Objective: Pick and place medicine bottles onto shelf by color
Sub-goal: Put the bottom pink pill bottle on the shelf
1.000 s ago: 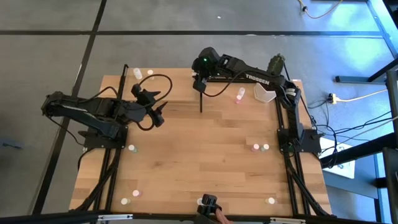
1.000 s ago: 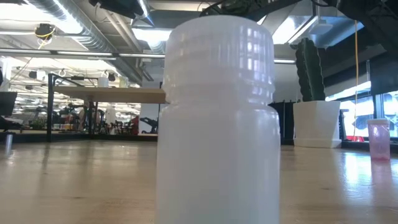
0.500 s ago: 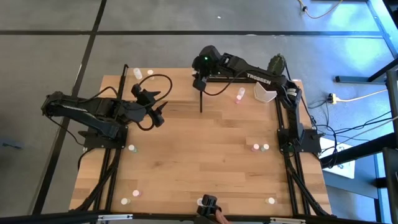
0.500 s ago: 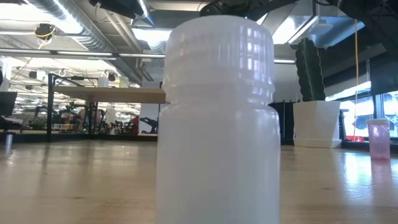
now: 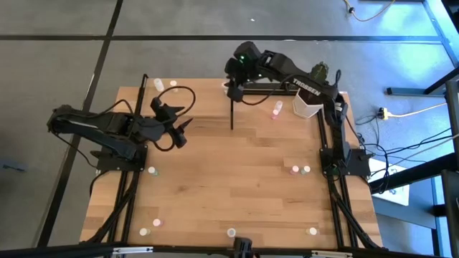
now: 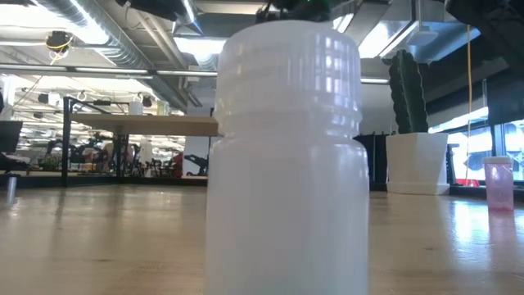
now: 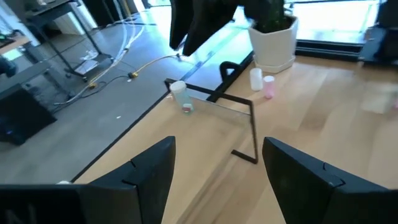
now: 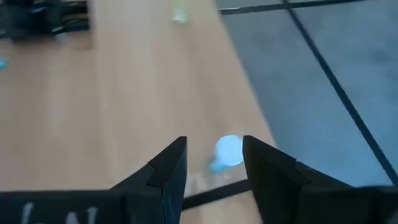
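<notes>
Bottles are scattered widely: two sit on the shelf (image 5: pixel 201 104) near its far left post, a white and pink pair (image 5: pixel 275 111) stands near the cactus pot (image 5: pixel 307 107), a pink and green pair (image 5: pixel 300 170) lies by the right arm's base, and several singles are dotted along the counter's (image 5: pixel 229 186) near edge. One white bottle (image 6: pixel 286 156) stands right against the low camera and fills that view.

That close view tells most about handling. It looks like a stiff, smooth plastic cylinder with a ribbed screw cap a little narrower than the body. It is probably very light, likely empty, so it should tip or skate away at a sideways nudge rather than resist. The smooth wall may slip, and the shoulder under the cap gives a ledge. I would come straight down and pinch across the body just below the cap, centred so both fingers land together. Breakage seems unlikely; knocking a neighbour over is the greater risk with the paired ones.

The right tool (image 8: pixel 214 162) hangs with its jaws released above a green bottle (image 8: pixel 227 150) at the counter's far edge, beside the shelf's black frame. That bottle shows in the gap, lower down and untouched. The left tool (image 7: pixel 217 168) waits released and empty over the counter's left side, facing the shelf.
</notes>
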Controlling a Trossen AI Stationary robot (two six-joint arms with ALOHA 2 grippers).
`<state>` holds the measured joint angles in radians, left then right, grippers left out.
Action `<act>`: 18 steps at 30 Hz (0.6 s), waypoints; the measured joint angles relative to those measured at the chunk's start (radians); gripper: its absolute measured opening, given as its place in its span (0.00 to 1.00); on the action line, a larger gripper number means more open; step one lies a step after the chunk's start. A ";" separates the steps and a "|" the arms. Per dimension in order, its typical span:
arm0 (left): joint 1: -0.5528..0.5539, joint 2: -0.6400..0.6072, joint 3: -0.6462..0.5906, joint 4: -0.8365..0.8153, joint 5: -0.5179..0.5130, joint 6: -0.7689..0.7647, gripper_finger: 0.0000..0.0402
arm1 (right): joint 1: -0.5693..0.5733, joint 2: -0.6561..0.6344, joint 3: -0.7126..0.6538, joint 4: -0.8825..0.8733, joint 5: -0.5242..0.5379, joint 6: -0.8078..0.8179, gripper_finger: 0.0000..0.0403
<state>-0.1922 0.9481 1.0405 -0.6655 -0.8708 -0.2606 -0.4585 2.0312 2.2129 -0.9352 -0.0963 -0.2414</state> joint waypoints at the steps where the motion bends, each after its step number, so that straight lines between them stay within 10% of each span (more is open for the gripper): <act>1: -0.006 -0.008 0.000 0.000 0.001 -0.008 0.59 | 0.009 -0.001 0.024 -0.035 -0.009 -0.015 0.39; 7: -0.036 -0.066 0.000 -0.084 0.040 -0.110 0.59 | 0.097 -0.001 0.134 -0.187 -0.012 -0.104 0.39; 18: -0.069 -0.082 0.000 -0.344 0.409 -0.398 0.59 | 0.286 -0.050 0.141 -0.260 -0.013 -0.103 0.39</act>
<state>-0.2610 0.8661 1.0405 -1.0099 -0.4617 -0.6587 -0.1725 1.9815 2.3543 -1.1950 -0.1097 -0.3440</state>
